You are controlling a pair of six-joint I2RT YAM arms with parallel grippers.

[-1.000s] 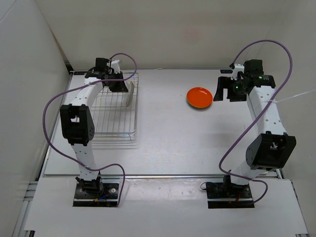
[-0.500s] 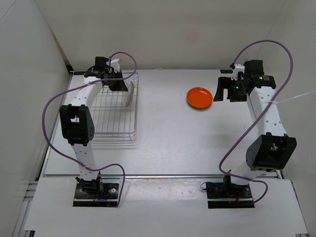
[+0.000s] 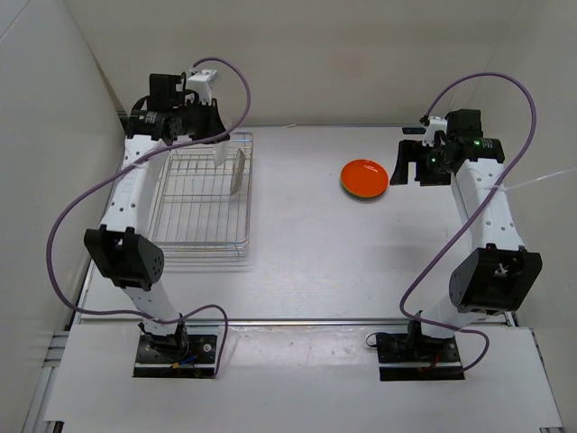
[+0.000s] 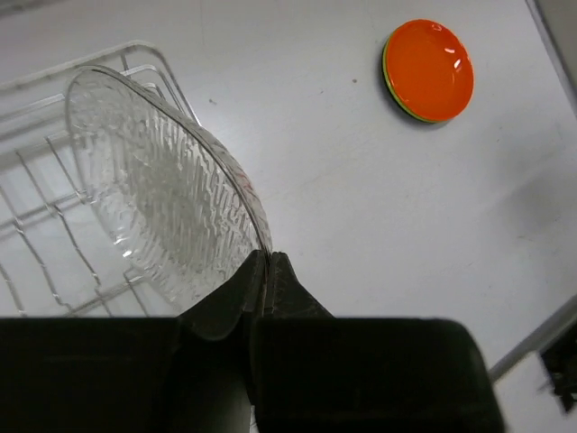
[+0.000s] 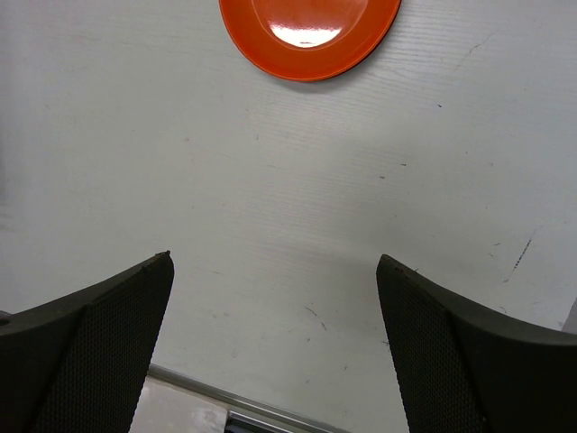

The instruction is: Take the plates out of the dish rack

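Note:
My left gripper (image 4: 267,258) is shut on the rim of a clear ribbed plate (image 4: 162,194), which stands on edge above the far right corner of the wire dish rack (image 3: 198,203). From above, the clear plate (image 3: 237,171) hangs just under the left gripper (image 3: 219,153). An orange plate (image 3: 364,177) lies flat on the table toward the right, on top of a lime green one whose edge shows in the left wrist view (image 4: 389,77). My right gripper (image 5: 275,260) hangs open and empty just right of the orange plate (image 5: 309,25).
White walls close in the table on the left, back and right. The rack stands close to the left wall. A metal strip (image 5: 234,406) marks the table edge near the right gripper.
The left arm has risen and drawn back toward the far left, lifting the clear plate up from the rack. The right arm has not moved.

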